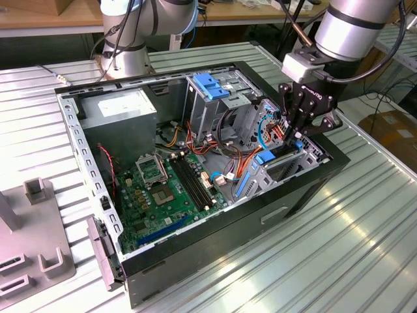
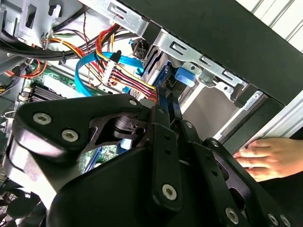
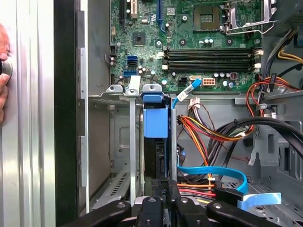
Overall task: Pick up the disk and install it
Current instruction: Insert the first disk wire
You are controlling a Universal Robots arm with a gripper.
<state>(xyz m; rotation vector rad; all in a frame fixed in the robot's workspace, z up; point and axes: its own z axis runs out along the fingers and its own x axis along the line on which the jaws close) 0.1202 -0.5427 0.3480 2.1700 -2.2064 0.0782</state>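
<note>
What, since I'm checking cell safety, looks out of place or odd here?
A person's hand lies on the ribbed table just outside the open computer case, near the bay where the gripper reaches in. A hand that close to the arm is odd; nothing inside looks spilled or damaged.

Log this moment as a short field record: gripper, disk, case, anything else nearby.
gripper: the gripper reaches down into the drive bay at the exterior view's right end of the case; fingers close together
disk: the disk, blue-framed, stands on edge in the metal bay under the gripper
case: the open computer case lies on its side on the ribbed table; motherboard exposed
nearby: a person's hand rests beside the case
</note>
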